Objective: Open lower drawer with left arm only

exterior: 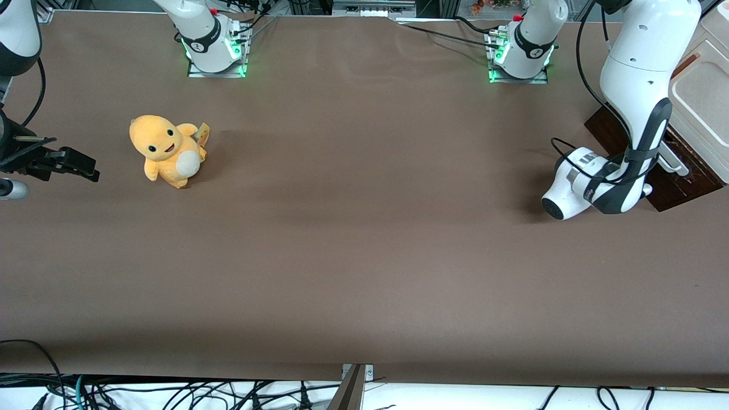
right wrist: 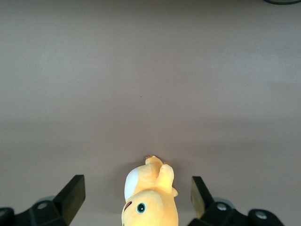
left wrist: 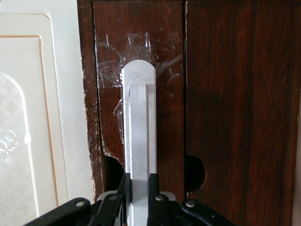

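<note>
The wide brown cloth-covered table (exterior: 353, 256) spreads from the front camera's edge to the arm bases, bare across its middle. At the working arm's end the large glossy white left arm (exterior: 638, 85) bends down in front of the cabinet, where the dark brown wooden lower drawer (left wrist: 235, 94) sits beneath the cream upper panel (exterior: 703, 97). The drawer's front carries a long white bar handle (left wrist: 139, 127) with crinkled clear tape (left wrist: 110, 70) stuck around its rounded end. The black two-finger gripper (left wrist: 139, 188) is closed on that handle, one finger pressed against each side of the bar. Toward the parked arm's end sits a small orange plush toy (exterior: 166, 149) with a pale belly. No writing is legible anywhere.
</note>
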### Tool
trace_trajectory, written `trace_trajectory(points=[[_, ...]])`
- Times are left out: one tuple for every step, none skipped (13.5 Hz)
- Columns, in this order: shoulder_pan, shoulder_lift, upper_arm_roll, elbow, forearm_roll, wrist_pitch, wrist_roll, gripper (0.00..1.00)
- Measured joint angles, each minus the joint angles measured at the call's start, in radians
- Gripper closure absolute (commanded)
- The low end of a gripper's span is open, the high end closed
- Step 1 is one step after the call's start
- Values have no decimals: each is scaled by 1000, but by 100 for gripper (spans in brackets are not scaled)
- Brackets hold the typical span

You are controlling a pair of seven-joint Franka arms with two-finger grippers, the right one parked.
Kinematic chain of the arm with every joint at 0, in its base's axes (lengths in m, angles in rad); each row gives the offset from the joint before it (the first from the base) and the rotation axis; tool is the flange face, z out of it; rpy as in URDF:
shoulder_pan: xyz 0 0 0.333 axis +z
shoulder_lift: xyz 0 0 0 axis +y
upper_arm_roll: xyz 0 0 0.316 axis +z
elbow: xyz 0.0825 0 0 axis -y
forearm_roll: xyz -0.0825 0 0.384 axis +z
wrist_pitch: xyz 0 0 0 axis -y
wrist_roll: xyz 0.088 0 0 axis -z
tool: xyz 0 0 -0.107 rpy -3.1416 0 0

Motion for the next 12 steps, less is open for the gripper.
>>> trace_trajectory(points=[[0, 0, 0, 0, -1, 0, 0, 97], [0, 0, -1, 0, -2, 1, -2, 98], [-1, -1, -2, 0, -3, 1, -2, 98], [-1, -1, -2, 0, -3, 1, -2, 98], [-3, -2, -3, 0, -4, 1, -2, 99], [-5, -2, -4, 0, -5, 1, -2, 100], [-10, -2, -5, 0, -6, 1, -2, 100], [-16, -3, -6, 0, -6, 1, -3, 100], [-22, -3, -7, 0, -8, 1, -3, 100], [-30, -4, -7, 0, -11, 0, -3, 100], [-38, -4, -7, 2, -12, -2, -3, 100], [-45, -5, -8, 7, -15, -7, -3, 100]])
